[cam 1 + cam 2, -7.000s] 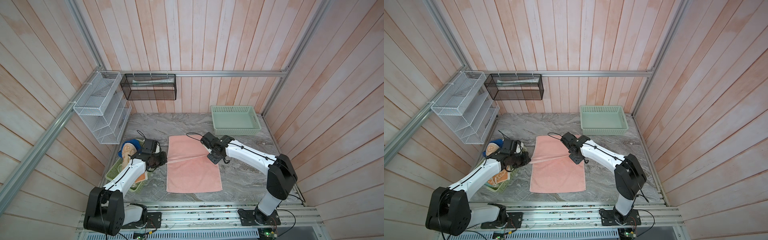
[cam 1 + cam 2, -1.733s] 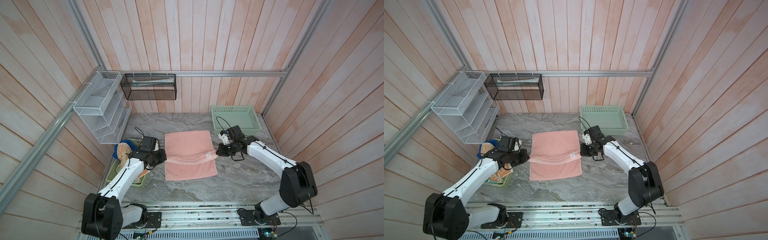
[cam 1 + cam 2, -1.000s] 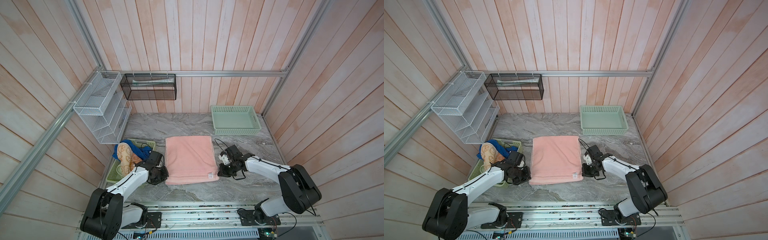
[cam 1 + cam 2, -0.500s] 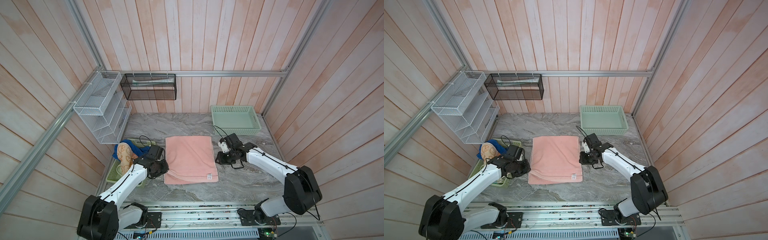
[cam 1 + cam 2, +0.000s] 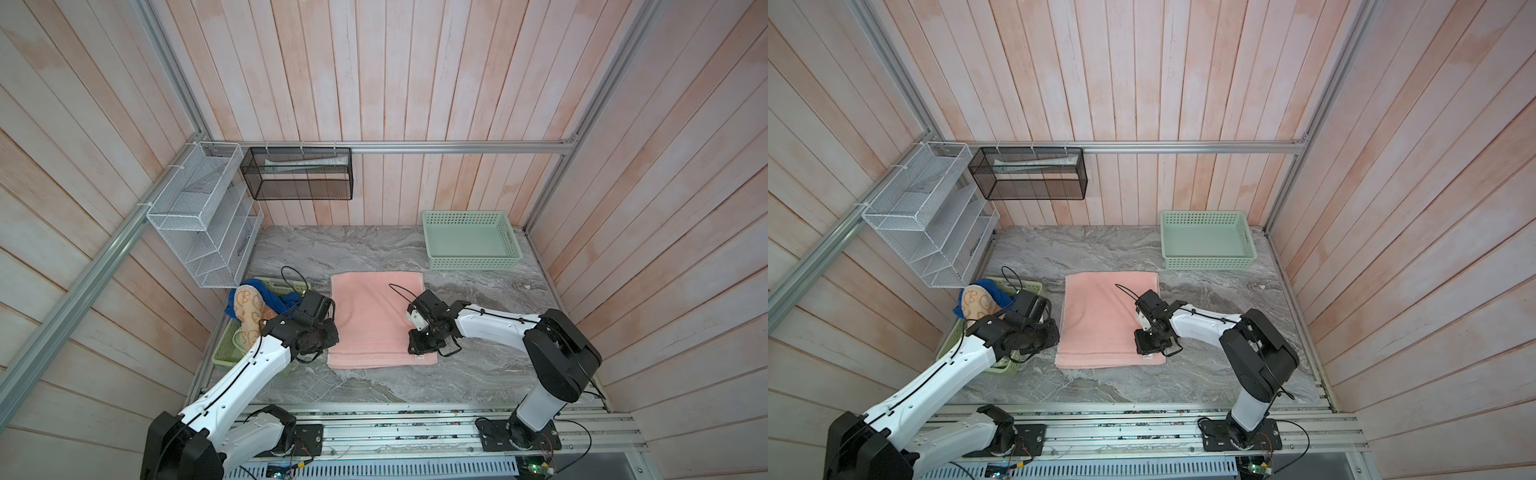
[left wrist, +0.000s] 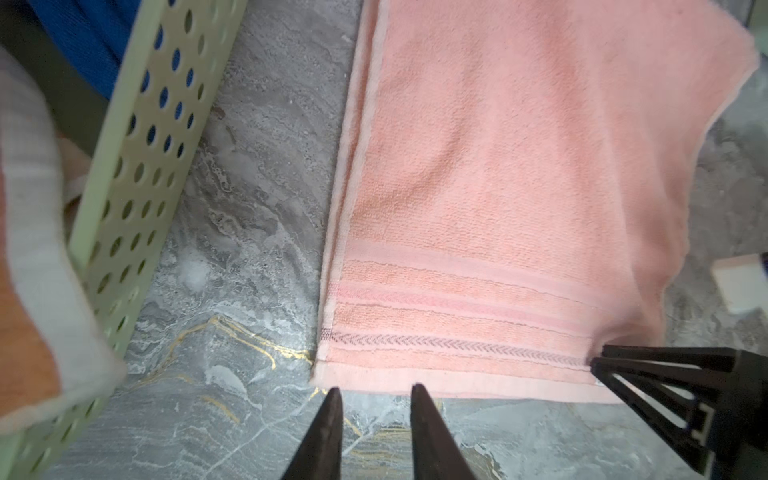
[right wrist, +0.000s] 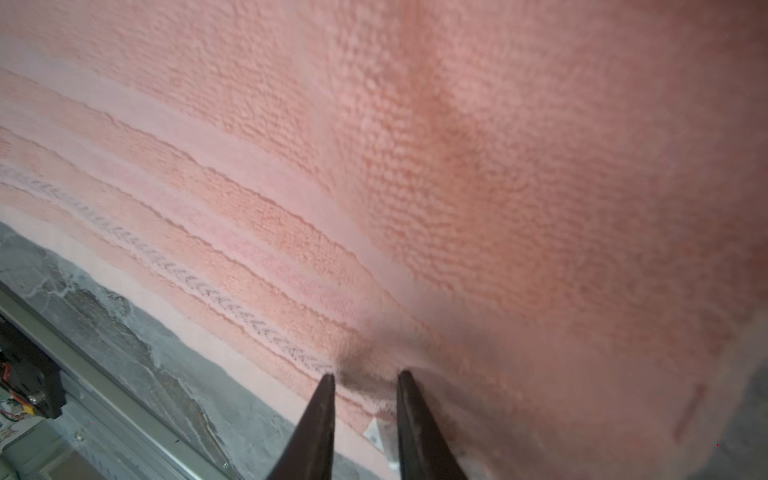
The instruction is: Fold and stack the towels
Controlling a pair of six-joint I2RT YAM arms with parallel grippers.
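The pink towel (image 5: 376, 320) lies flat in the middle of the worktop (image 5: 374, 249), doubled over: the left wrist view shows two layers along its side edge, and the striped hem faces the arms. I read that as one fold made and a second one due.

My left tool (image 6: 376, 388) hovers raised just off the near left corner of the towel. Its jaws are a narrow gap apart with only bare marble between them. My right tool (image 7: 363, 376) is down on the near right corner beside the small label. It is narrowly parted too, with its tips pressing a dimple into the pile, and I see no cloth gathered between them. Both tools are at the hem corners, which I take as the setup for lifting that edge together.

A blue towel (image 5: 266, 297) and an orange patterned towel (image 5: 247, 309) are heaped in the pale green basket (image 5: 224, 357) just left of the pink one, close to the left arm. A second green basket (image 5: 473, 264) stands bare at the back right, well apart.

The worktop is grey veined marble. Pale wooden planks wall it in, and a white wire rack (image 5: 199, 216) and a black mesh basket (image 5: 297, 174) hang at the back left.
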